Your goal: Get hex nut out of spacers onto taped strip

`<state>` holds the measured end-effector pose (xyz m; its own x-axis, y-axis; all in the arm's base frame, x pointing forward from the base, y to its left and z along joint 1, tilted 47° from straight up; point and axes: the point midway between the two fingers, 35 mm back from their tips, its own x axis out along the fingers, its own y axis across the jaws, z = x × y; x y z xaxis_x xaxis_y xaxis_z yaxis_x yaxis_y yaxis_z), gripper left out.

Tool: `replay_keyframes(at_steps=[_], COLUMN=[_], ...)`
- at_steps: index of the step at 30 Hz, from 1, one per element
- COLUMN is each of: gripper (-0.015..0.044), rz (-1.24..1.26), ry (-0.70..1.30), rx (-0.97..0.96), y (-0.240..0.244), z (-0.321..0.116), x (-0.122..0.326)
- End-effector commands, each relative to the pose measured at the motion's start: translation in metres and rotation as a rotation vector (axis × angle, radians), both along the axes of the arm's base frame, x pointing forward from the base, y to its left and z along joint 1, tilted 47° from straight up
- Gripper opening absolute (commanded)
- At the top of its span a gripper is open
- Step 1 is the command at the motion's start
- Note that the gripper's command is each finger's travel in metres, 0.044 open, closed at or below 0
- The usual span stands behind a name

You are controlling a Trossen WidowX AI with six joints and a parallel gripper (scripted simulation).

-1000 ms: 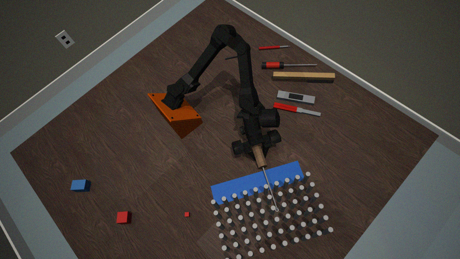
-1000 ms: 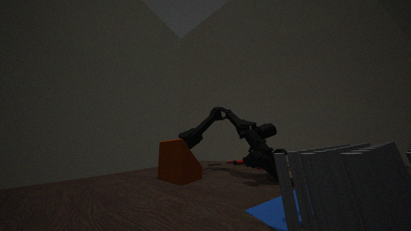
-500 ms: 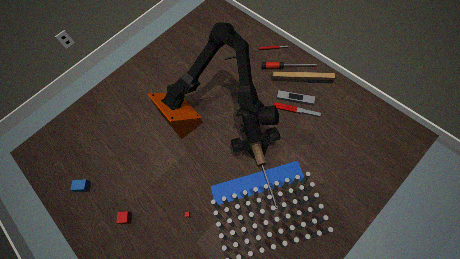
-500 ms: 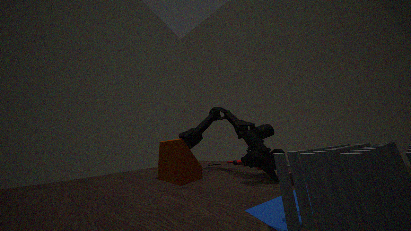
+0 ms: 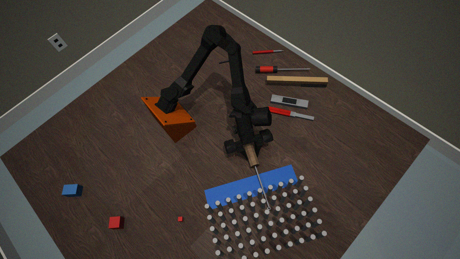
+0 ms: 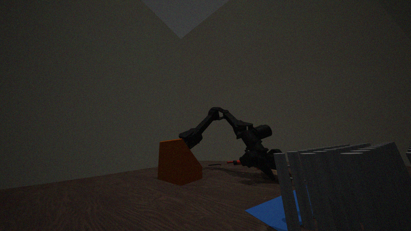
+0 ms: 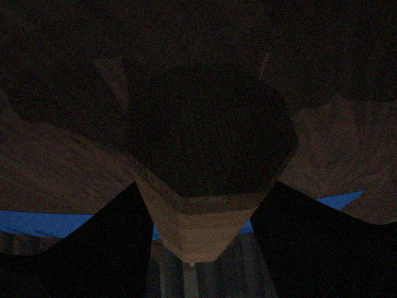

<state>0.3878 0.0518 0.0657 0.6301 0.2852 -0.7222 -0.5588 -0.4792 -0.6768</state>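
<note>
My gripper (image 5: pixel 251 152) (image 7: pixel 198 183) is shut on the wooden handle (image 5: pixel 252 157) (image 7: pixel 203 237) of a hook tool, low over the table behind the blue taped strip (image 5: pixel 231 190) (image 6: pixel 267 211) (image 7: pixel 37 223). The tool's thin metal rod (image 5: pixel 261 185) crosses above the strip and reaches between the front rows of spacers. Its small curled tip (image 5: pixel 268 208) shows beside a spacer top; I cannot tell whether they touch. The grey spacers (image 5: pixel 245 218) (image 6: pixel 284 183) stand upright in rows. I cannot make out the hex nut in any view.
Beyond my arm lie a red pen-like tool (image 5: pixel 263 51), a screwdriver (image 5: pixel 266 69), a wooden bar (image 5: pixel 297 79), a grey block (image 5: pixel 279 99) and a red-handled blade (image 5: pixel 280 111). A blue block (image 5: pixel 70 190), a red block (image 5: pixel 114 222) and a small red cube (image 5: pixel 180 218) lie left of the field.
</note>
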Motion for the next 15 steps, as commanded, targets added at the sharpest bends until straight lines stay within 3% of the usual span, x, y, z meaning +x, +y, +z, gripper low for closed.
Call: replay_keyframes(at_steps=[1,15], gripper=[0.0000,0.0000], rz=[-0.006,-0.006], ry=[0.003,0.004], rx=[0.000,0.001], y=[0.0009,0.0059], z=[0.0006,0.0032], x=[-0.0031,-0.0105])
